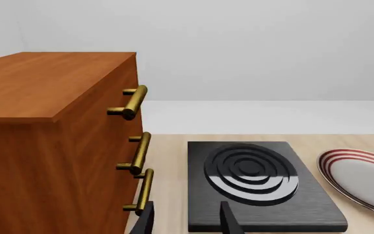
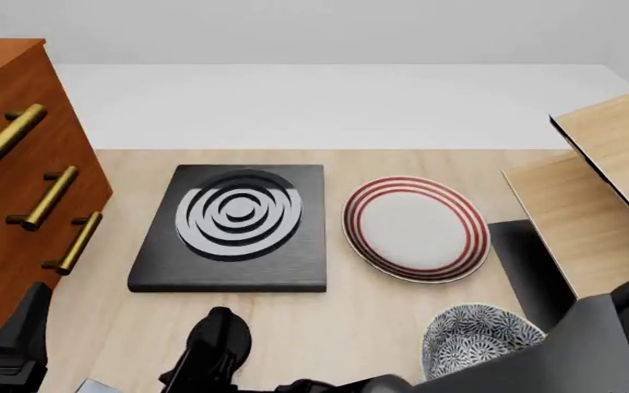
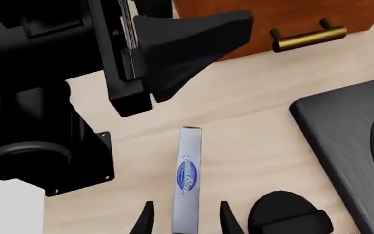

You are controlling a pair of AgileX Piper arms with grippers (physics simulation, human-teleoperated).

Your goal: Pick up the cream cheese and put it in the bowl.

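Note:
The cream cheese [image 3: 187, 180], a narrow white-and-pale-blue carton with a dark blue oval logo, lies on the wooden table in the right wrist view. My right gripper [image 3: 187, 220] is open, with one finger on each side of the carton's near end and a gap on both sides. The bowl [image 2: 477, 340], white with a dense dark floral pattern, stands at the front right of the table, partly behind my right arm [image 2: 576, 352]. My left gripper [image 1: 188, 222] is open and empty, facing the stove.
A wooden cabinet [image 2: 9, 164] with brass handles stands at the left. A black stove plate [image 2: 233, 229] lies mid-table, with a white red-ringed plate [image 2: 415, 229] to its right. Wooden boards [image 2: 599, 188] rise at the right. My left arm [image 3: 50, 73] hangs close above the carton.

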